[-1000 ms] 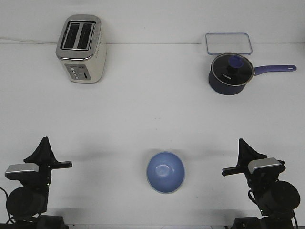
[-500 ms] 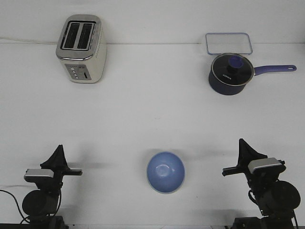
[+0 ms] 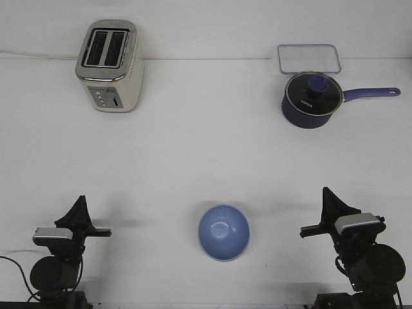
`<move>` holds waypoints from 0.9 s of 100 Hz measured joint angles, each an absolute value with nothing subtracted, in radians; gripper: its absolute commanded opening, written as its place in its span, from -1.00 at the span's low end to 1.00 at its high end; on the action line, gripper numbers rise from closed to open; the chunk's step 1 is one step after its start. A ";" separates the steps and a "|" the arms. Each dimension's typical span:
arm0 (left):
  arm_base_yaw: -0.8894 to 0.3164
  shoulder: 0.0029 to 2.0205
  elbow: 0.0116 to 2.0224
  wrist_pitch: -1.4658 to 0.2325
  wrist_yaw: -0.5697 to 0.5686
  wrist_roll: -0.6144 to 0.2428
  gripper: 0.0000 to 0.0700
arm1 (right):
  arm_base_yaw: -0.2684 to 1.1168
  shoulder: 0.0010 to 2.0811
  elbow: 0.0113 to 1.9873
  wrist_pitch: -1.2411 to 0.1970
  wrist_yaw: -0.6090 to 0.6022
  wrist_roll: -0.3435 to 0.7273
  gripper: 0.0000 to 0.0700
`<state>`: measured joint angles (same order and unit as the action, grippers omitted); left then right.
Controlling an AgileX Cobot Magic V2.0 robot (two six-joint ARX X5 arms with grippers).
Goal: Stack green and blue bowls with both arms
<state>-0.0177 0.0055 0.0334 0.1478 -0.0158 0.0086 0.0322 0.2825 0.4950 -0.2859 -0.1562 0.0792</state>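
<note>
Blue bowl: you see the small round glossy periwinkle blue bowl near the front edge of the white worktop, about in the middle between the two arms. It stands upright with its mouth up.
Green bowl: under the blue bowl's lower rim you see a thin pale greenish edge; you cannot tell for sure whether this is the green bowl below it.
Left pincer: the black left pincer points up near the front left corner, well apart from the blue bowl. It holds nothing; whether its jaws are wide or narrow, you cannot tell from this view.
Right pincer: the black right pincer points up near the front right corner, also well apart from the bowl. It holds nothing, and you cannot tell its opening either.
Toaster: the cream and silver two-slot toaster stands near the back left corner.
Pot: the dark navy pot with glass lid stands near the back right corner, its purple handle toward the right edge.
Container: the clear rectangular container with blue rim lies just behind the pot, at the back edge.
</note>
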 measured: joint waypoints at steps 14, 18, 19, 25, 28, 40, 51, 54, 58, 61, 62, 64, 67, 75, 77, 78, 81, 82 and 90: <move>-0.018 0.006 0.033 0.148 -0.015 0.009 -0.96 | 0.032 0.282 0.495 -0.286 -0.156 0.079 -1.00; -0.018 0.006 0.033 0.148 -0.016 0.009 -0.96 | 0.032 0.282 0.495 -0.286 -0.156 0.079 -1.00; -0.018 0.006 0.033 0.148 -0.016 0.009 -0.96 | 0.032 0.282 0.495 -0.285 -0.156 0.079 -1.00; -0.018 0.006 0.033 0.148 -0.016 0.009 -0.96 | 0.031 0.280 0.495 -0.278 -0.137 0.062 -1.00; -0.018 0.006 0.033 0.148 -0.016 0.009 -0.96 | 0.030 0.271 0.495 -0.276 -0.119 0.043 -1.00; -0.018 0.006 0.033 0.148 -0.016 0.009 -0.96 | 0.015 0.191 0.438 -0.217 -0.056 -0.029 -1.00; -0.018 0.006 0.033 0.148 -0.015 0.009 -0.96 | 0.004 0.090 0.306 -0.137 -0.052 -0.104 -1.00; -0.018 0.006 0.033 0.148 -0.015 0.009 -0.96 | 0.002 0.067 0.262 -0.124 -0.052 -0.119 -1.00; -0.018 0.006 0.033 0.149 -0.015 0.009 -0.96 | 0.002 0.036 0.205 -0.120 -0.052 -0.141 -1.00; -0.018 0.006 0.033 0.149 -0.015 0.009 -0.96 | 0.002 0.014 0.165 -0.120 -0.052 -0.159 -1.00; -0.018 0.006 0.033 0.148 -0.015 0.009 -0.96 | 0.002 0.008 0.153 -0.120 -0.052 -0.163 -1.00; -0.018 0.006 0.033 0.148 -0.015 0.009 -0.96 | 0.003 0.002 0.131 -0.115 -0.052 -0.174 -1.00; -0.018 0.006 0.033 0.149 -0.015 0.009 -0.96 | 0.003 0.000 0.106 -0.105 -0.052 -0.186 -1.00; -0.018 0.006 0.033 0.147 -0.015 0.009 -0.96 | 0.003 0.003 0.061 -0.066 -0.052 -0.205 -1.00; -0.018 0.006 0.033 0.148 -0.015 0.009 -0.96 | 0.003 0.003 0.050 -0.056 -0.052 -0.207 -1.00; -0.018 0.006 0.033 0.148 -0.015 0.009 -0.96 | 0.003 0.003 0.044 -0.049 -0.052 -0.208 -1.00; -0.018 0.005 0.033 0.149 -0.015 0.009 -0.96 | 0.003 0.001 0.025 -0.026 -0.053 -0.211 -1.00; -0.018 0.005 0.033 0.149 -0.015 0.009 -0.96 | 0.003 0.001 0.020 -0.021 -0.053 -0.212 -1.00; -0.018 0.006 0.033 0.148 -0.015 0.009 -0.96 | 0.003 0.002 0.014 -0.038 -0.052 -0.214 -1.00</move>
<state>-0.0177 0.0055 0.0330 0.1478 -0.0154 0.0086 0.0029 0.0021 0.0143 -0.0383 -0.0517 -0.2138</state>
